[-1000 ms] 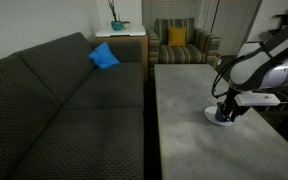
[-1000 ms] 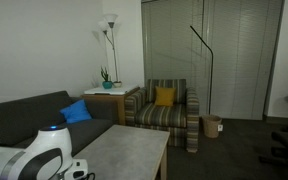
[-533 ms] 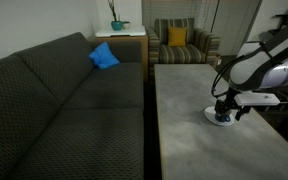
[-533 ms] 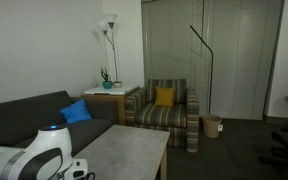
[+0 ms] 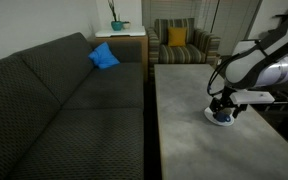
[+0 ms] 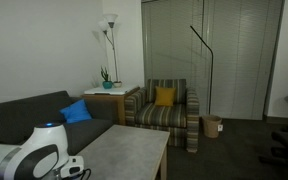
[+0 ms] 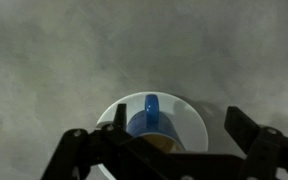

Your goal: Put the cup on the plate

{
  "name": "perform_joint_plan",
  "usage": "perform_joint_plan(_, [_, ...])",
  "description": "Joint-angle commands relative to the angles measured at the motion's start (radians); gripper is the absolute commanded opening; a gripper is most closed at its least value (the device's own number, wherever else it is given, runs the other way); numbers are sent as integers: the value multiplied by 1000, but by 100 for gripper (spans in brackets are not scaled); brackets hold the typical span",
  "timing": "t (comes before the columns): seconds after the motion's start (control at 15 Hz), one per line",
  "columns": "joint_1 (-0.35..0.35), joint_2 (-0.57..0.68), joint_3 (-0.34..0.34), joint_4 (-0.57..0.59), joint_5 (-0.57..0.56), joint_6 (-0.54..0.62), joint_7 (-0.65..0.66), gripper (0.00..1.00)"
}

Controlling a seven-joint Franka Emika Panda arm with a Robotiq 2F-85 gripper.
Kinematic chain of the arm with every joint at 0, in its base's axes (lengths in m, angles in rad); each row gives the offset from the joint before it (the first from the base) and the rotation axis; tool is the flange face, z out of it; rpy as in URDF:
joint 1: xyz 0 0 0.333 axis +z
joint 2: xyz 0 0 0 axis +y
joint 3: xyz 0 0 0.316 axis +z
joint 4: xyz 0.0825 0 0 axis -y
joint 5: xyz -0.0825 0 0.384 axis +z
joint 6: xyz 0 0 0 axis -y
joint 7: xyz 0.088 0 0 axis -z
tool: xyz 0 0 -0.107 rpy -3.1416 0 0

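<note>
In the wrist view the dark blue cup [image 7: 147, 124] stands upright on the white plate [image 7: 192, 126], handle pointing away, tan inside partly hidden by the gripper body. My gripper [image 7: 179, 122] is open just above it; one finger is at the cup's left side and the other is well clear over the plate's right rim, so nothing is held. In an exterior view the gripper [image 5: 224, 111] hangs over the plate [image 5: 212, 119] near the grey table's [image 5: 184, 110] right edge.
A dark sofa [image 5: 54, 100] with a blue cushion [image 5: 104, 56] runs along the table's left side. Behind stand a striped armchair [image 5: 182, 42] with a yellow cushion, a side table with a plant [image 5: 117, 24], and a floor lamp [image 6: 108, 25].
The gripper's jaws have spread open and let go of the cup, which stays on the plate. The arm has shifted slightly.
</note>
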Motion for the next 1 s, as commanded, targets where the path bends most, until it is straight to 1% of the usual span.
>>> perform_joint_plan(0.0, [21, -30, 5, -51, 11, 34, 31, 100])
perform_joint_plan(0.27, [70, -81, -18, -160, 11, 133, 132, 100])
perform_joint_plan(0.6, [150, -168, -53, -345, 14, 280, 272, 100])
perform_joint_plan(0.87, [219, -245, -81, -499, 12, 368, 368, 100])
perform_joint_plan(0.93, [248, -257, -97, -525, 53, 380, 355, 100])
